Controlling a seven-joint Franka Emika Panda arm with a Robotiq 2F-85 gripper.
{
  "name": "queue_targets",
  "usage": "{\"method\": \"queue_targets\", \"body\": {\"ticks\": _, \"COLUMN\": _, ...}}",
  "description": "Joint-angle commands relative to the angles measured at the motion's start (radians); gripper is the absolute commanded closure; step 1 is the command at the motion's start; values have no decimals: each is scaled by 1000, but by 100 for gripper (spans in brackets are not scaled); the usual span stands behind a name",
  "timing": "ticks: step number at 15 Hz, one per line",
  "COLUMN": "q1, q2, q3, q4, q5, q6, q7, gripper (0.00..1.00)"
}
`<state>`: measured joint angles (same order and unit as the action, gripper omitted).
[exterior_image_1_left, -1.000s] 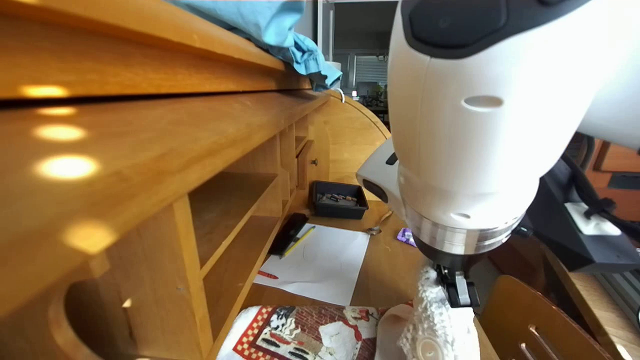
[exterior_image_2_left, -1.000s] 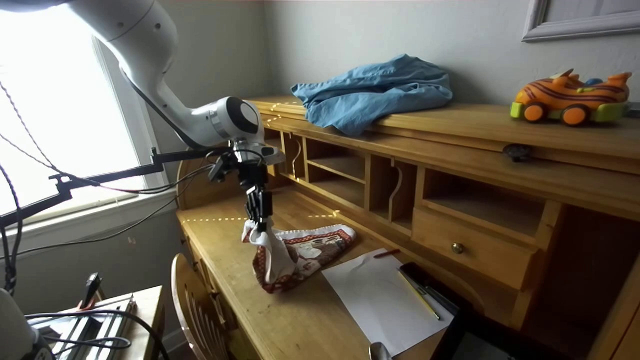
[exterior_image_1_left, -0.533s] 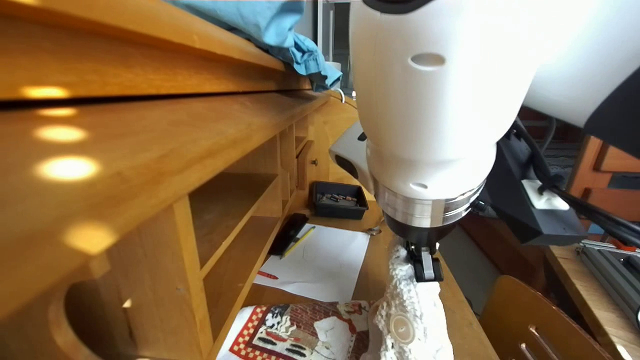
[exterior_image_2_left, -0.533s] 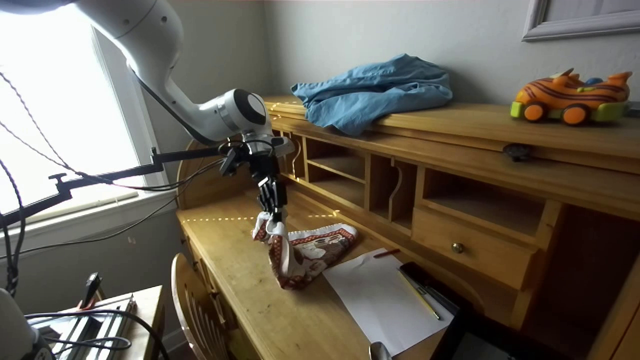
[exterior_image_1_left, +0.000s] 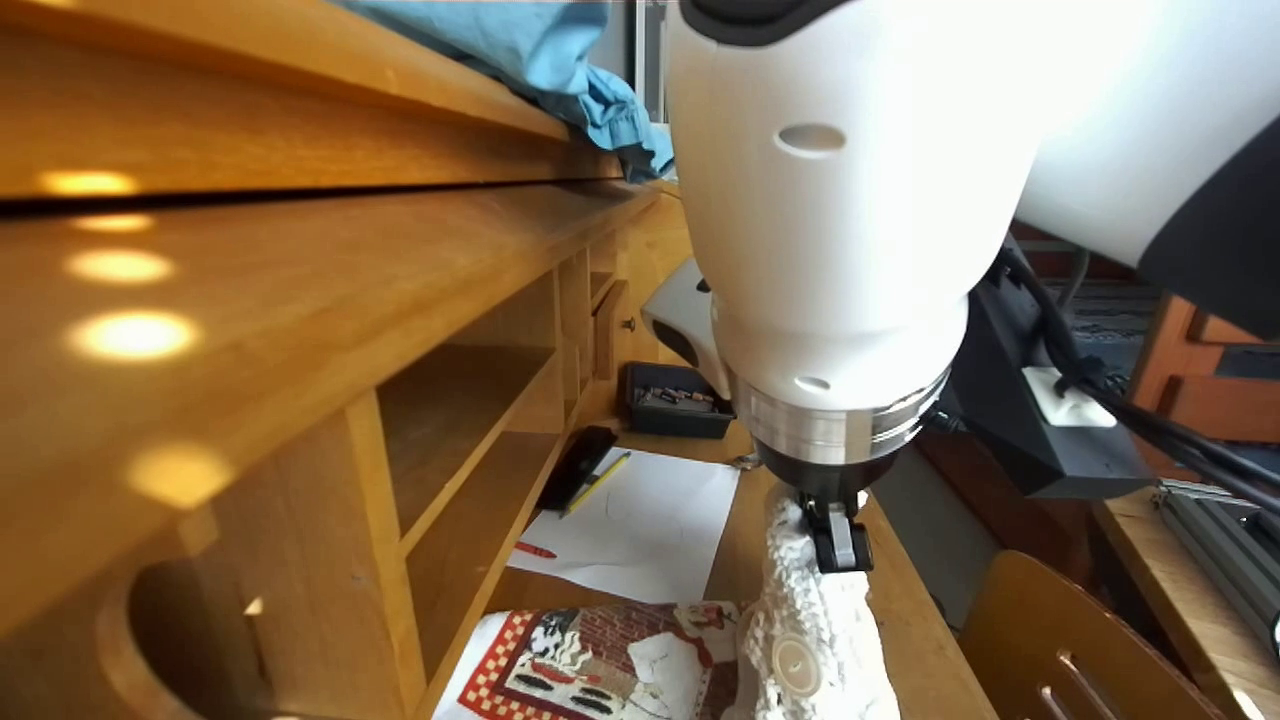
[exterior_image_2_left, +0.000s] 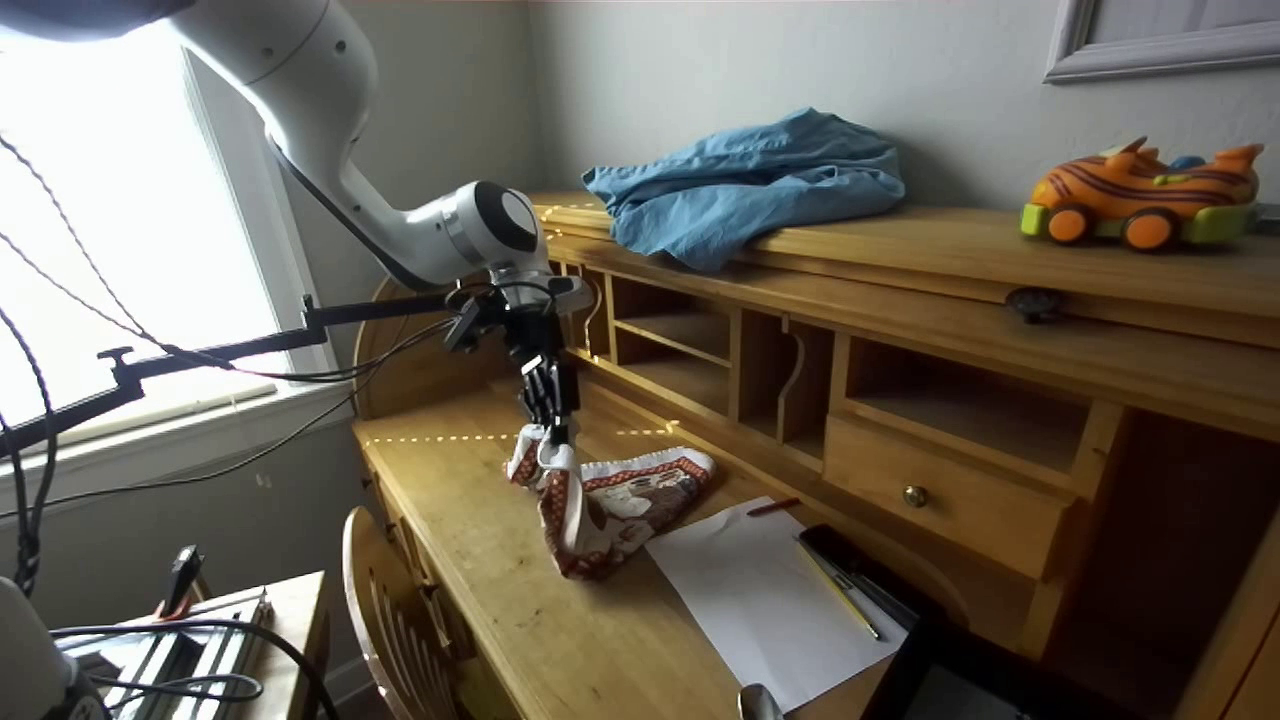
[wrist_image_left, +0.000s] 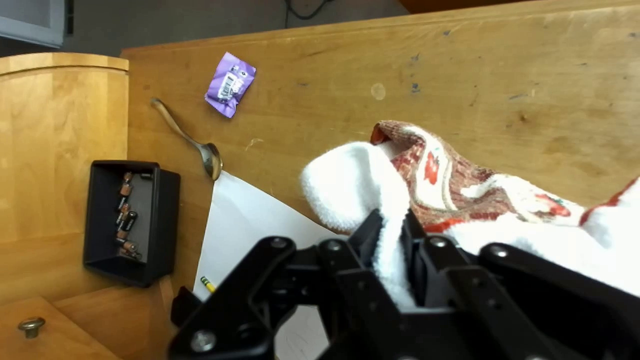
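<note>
A kitchen towel with a red-checked border, brick-pattern picture and white terry back lies partly bunched on the desk; its printed part (exterior_image_1_left: 640, 655) is flat near the cubbies. My gripper (wrist_image_left: 393, 212) is shut on a white fold of the towel (wrist_image_left: 352, 182), which passes between both fingers in the wrist view. In an exterior view the gripper (exterior_image_2_left: 556, 432) points down, lifting one end of the towel (exterior_image_2_left: 640, 497) above the wood while the rest stays down. A round button (exterior_image_1_left: 796, 665) shows on the white raised part. The fingertips are partly hidden by cloth.
White paper (exterior_image_2_left: 770, 600) bears a yellow pencil (exterior_image_2_left: 840, 590) and a red crayon (exterior_image_2_left: 773, 507). A black tray (wrist_image_left: 167, 225) of batteries, a spoon (wrist_image_left: 210, 155) and a purple packet (wrist_image_left: 231, 85) lie beyond. Cubbies (exterior_image_2_left: 670, 340) line the back; a chair (exterior_image_1_left: 1070, 640) stands at the front edge.
My gripper has moved across the desk toward the cubbies, mostly in the first half second, carrying the raised end of the towel along. The grip has stayed shut.
</note>
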<state>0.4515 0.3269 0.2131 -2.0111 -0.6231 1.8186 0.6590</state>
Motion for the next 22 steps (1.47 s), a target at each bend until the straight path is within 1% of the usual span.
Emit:
{"method": "queue_targets", "body": {"ticks": 1, "q1": -6, "q2": 12, "q3": 0, "q4": 2, "q5": -41, "q6": 31, "q7": 12, "gripper": 97}}
{"method": "queue_targets", "body": {"ticks": 10, "q1": -9, "q2": 39, "q3": -16, "q4": -5, "q5": -114, "q6": 159, "q7": 54, "gripper": 97}}
{"method": "queue_targets", "body": {"ticks": 12, "q1": -8, "q2": 50, "q3": -25, "q4": -3, "q5": -138, "q6": 177, "q7": 59, "gripper": 97}}
{"method": "queue_targets", "body": {"ticks": 16, "q1": -1, "q2": 92, "q3": -33, "q4": 28, "q5": -222, "q6": 176, "q7": 45, "gripper": 97}}
{"method": "queue_targets", "body": {"ticks": 22, "q1": -4, "q2": 135, "q3": -33, "q4": 43, "q5": -291, "q6": 232, "q7": 56, "gripper": 97}}
